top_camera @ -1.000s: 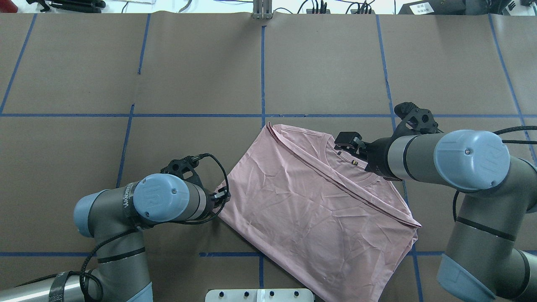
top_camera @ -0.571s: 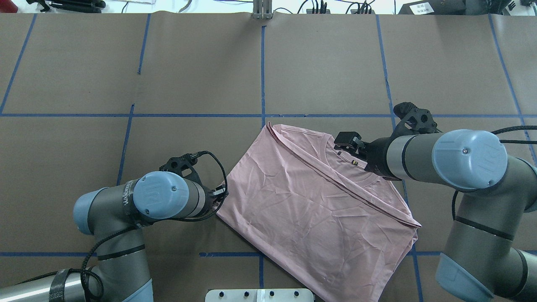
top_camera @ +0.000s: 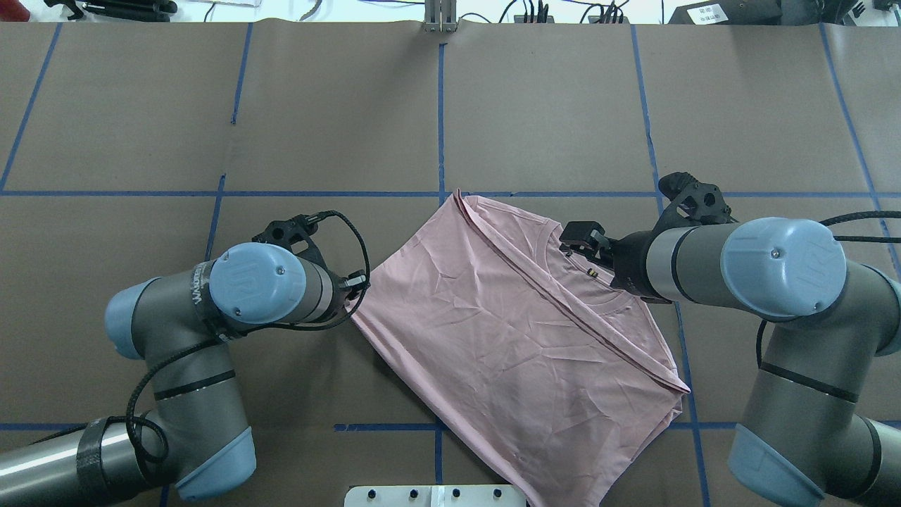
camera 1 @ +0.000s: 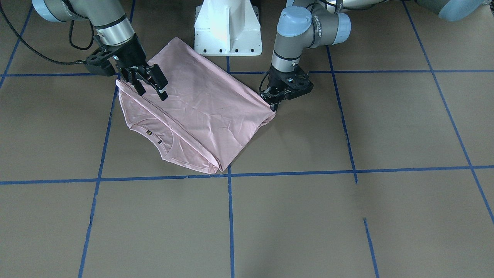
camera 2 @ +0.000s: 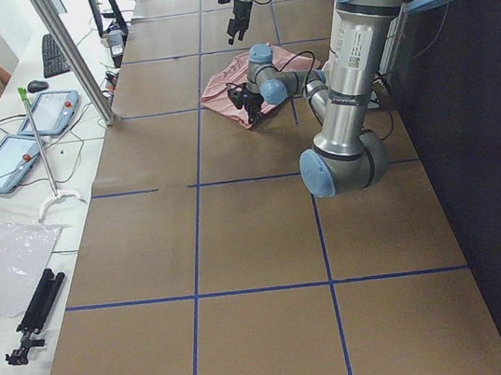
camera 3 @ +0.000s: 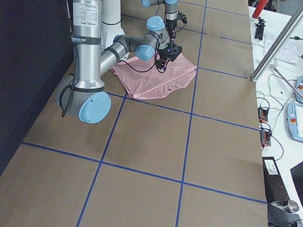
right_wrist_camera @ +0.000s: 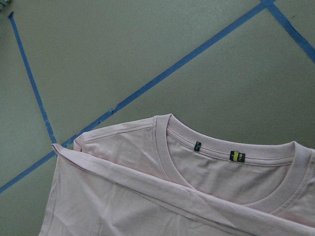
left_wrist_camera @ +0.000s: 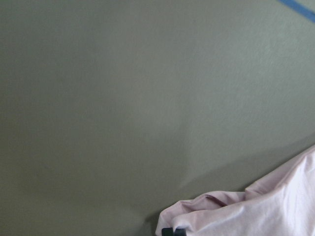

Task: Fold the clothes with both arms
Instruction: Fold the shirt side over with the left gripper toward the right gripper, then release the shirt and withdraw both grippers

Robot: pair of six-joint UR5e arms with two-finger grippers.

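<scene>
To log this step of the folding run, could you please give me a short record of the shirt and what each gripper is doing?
Garment: pale pink T-shirt, folded over itself, lying askew on the table.
Neck: collar exposed with small labels showing, on the far edge toward the robot's right.
Left arm: left gripper shut on the T-shirt's corner at the robot's left.
Right arm: right gripper open, over the cloth beside the collar, gripping nothing.
Surface: brown, marked with blue tape lines.
</scene>
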